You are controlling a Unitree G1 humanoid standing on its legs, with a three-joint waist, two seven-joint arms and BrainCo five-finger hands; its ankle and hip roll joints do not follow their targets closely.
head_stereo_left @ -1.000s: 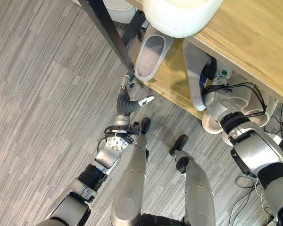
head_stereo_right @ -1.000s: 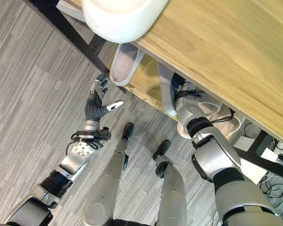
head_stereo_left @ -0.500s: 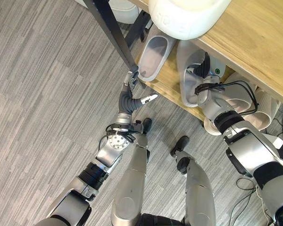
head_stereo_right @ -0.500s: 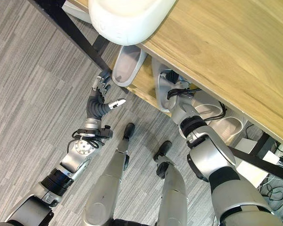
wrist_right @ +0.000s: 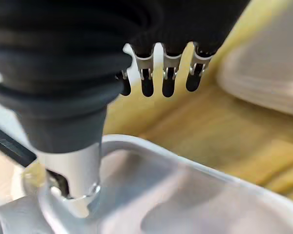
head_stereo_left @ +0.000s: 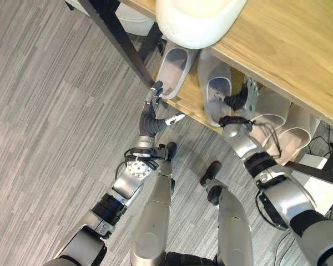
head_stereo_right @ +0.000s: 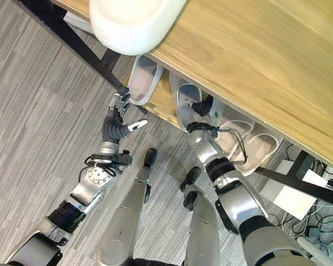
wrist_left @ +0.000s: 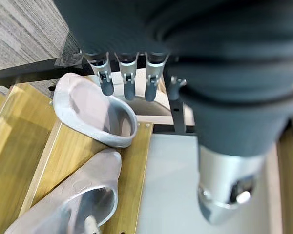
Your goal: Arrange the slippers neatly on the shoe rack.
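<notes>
Evidently the right hand [head_stereo_left: 240,101] was open at the second slipper [head_stereo_left: 216,94], thumb inside its wall, fingers straight beyond; the left hand [head_stereo_left: 154,108] hung open just beside the first slipper [head_stereo_left: 175,65]. Dragging sideways could knock that neighbour askew. Four slippers sat on the shoe rack [head_stereo_left: 190,103].

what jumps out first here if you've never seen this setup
Two pale grey slippers lie side by side on the wooden shoe rack, under a wooden top. The right hand reaches into the right slipper, thumb inside its opening, while the left hand hovers open at the other slipper's heel.
</notes>
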